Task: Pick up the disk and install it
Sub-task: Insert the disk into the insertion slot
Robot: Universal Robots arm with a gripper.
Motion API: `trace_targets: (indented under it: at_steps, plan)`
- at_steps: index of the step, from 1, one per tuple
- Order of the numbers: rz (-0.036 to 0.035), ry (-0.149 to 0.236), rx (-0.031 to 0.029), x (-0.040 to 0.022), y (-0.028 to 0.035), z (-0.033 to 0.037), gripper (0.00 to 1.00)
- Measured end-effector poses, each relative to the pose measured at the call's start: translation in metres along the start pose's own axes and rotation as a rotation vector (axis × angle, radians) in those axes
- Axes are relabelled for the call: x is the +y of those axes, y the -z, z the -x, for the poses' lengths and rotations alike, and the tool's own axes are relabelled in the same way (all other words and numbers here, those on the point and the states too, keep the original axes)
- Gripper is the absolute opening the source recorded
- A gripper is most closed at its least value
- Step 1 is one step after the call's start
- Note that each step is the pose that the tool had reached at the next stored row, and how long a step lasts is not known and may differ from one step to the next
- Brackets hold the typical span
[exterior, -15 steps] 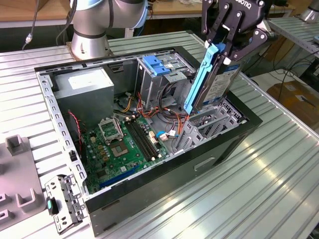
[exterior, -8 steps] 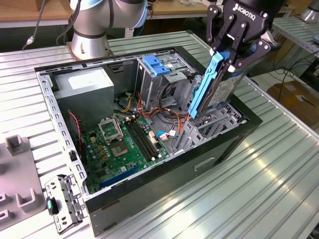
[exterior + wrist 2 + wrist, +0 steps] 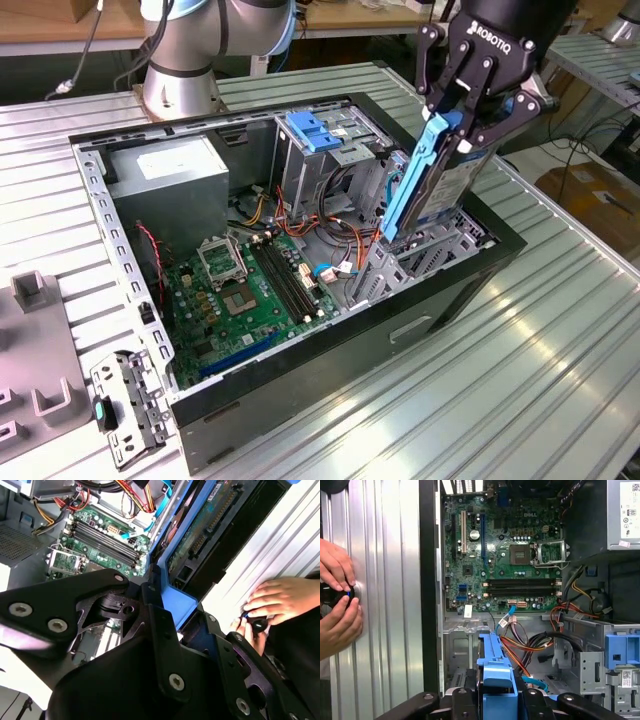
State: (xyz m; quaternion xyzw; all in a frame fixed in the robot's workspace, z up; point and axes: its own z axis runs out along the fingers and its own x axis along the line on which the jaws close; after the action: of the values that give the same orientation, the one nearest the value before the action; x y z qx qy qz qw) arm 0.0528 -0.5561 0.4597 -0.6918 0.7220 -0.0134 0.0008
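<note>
My gripper [image 3: 468, 128] is shut on the disk [image 3: 436, 190], a dark drive with blue side rails. I hold it on edge and tilted, over the exterior view's right end of the open computer case [image 3: 330, 335]. Its lower end dips into the metal drive bay [image 3: 425, 250] there. In the second wrist view the disk's green circuit board [image 3: 207, 527] and blue rail [image 3: 181, 602] run away from the black fingers [image 3: 160, 625]. In the first wrist view the blue rail [image 3: 494, 672] sits between the fingers [image 3: 465, 702], above the bay.
Inside the case lie the motherboard [image 3: 250, 290], a grey power supply [image 3: 165, 170], loose cables [image 3: 530, 645] and an empty blue caddy [image 3: 320, 130]. A person's hands [image 3: 337, 605] rest on the ribbed table beside the case. Grey fixtures [image 3: 40, 400] and a metal bracket [image 3: 125, 410] lie at the exterior view's left.
</note>
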Motion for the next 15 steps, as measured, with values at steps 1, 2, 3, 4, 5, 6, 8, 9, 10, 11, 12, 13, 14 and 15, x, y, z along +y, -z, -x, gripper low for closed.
trace_targets:
  at_steps: [1,2,3,4,5,6,8,9,10,11,12,13,14,15]
  plan:
    - [0.0,-0.003,0.0,-0.0005,-0.0011,0.0,0.37]
    - [-0.0001,-0.004,-0.0002,-0.0008,-0.0022,-0.0001,0.37]
    - [-0.0001,-0.004,-0.0003,-0.0009,-0.0034,-0.0005,0.37]
    - [-0.0001,-0.005,-0.0001,-0.0009,-0.0043,-0.0009,0.37]
    - [-0.0001,-0.004,-0.0001,-0.001,-0.0051,-0.0013,0.37]
    - [-0.0001,-0.004,0.0,-0.0011,-0.0062,-0.0016,0.37]
    - [-0.0001,-0.004,0.0005,-0.0014,-0.0078,-0.0016,0.37]
    - [-0.0001,-0.004,0.0002,-0.0018,-0.0094,-0.0024,0.37]
    - [-0.0001,-0.004,0.0003,-0.0019,-0.0104,-0.0026,0.37]
    - [-0.0001,-0.004,0.0005,-0.0019,-0.0117,-0.0026,0.37]
    - [-0.0001,-0.004,0.0003,-0.0019,-0.0129,-0.0026,0.37]
    - [-0.0001,-0.004,0.0003,-0.0019,-0.0144,-0.0026,0.37]
    - [-0.0001,-0.004,0.0006,-0.0019,-0.0155,-0.0026,0.37]
    - [-0.0001,-0.004,0.0002,-0.0018,-0.0165,-0.0026,0.37]
